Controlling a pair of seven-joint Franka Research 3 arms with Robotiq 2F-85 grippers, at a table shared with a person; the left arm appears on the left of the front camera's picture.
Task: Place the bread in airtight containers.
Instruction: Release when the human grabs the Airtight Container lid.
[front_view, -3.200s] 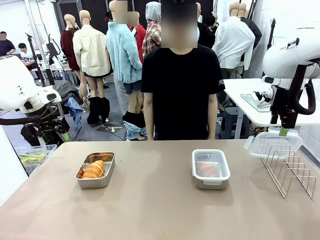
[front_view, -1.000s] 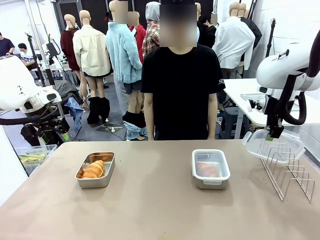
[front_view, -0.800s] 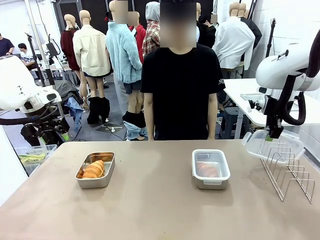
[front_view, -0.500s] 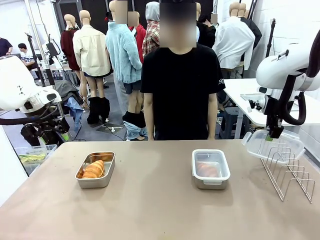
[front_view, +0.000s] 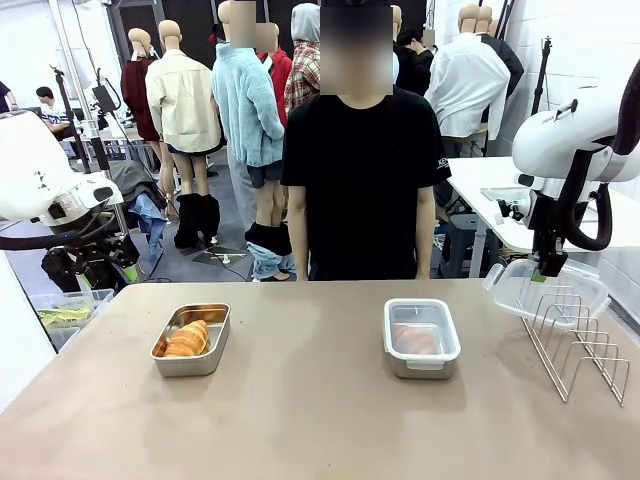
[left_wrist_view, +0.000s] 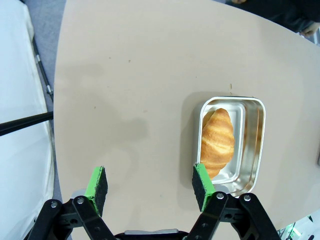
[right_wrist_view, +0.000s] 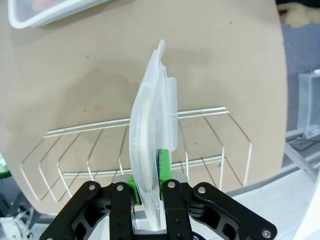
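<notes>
An open steel container on the table's left holds a golden croissant; the left wrist view shows the same tin and bread below. My left gripper hangs open high above the bare table beside it. A second container right of centre has its clear lid on, with a croissant faintly showing inside. At the far right my right gripper is shut on a clear plastic lid, still standing in the wire rack. In the right wrist view the lid stands edge-on between the pads.
A person in a black shirt stands at the far edge of the table, arms down. The wire rack occupies the right end. A bin of items sits off the table's left side.
Since three seconds ago the right gripper has come down and closed on the clear lid in the rack. Over the last second nothing visibly moves.
</notes>
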